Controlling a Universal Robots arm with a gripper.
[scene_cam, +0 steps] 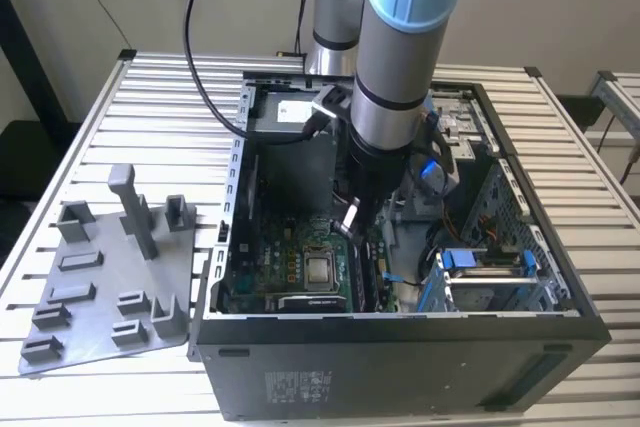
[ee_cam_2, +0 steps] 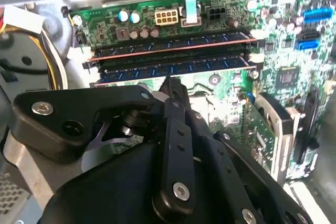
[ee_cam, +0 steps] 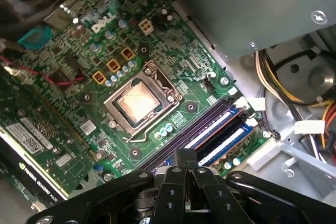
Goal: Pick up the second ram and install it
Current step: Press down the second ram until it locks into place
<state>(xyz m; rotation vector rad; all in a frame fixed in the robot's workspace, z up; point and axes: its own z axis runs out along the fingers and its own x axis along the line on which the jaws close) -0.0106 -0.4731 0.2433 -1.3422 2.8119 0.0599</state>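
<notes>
Claw [ee_cam_2: 169,85] inside open computer case [scene_cam: 400,347], fingers pressed together, holding nothing, tip just above memory slots. Second ram [ee_cam_2: 176,68] lies in slot nearest claw (beside first stick). Step, likely: seating. Next move calls for straight, even downward press.

Case walls [scene_cam: 232,197] hem arm; cables [ee_cam: 278,80] crowd beside memory slots [ee_cam: 210,132].
</notes>
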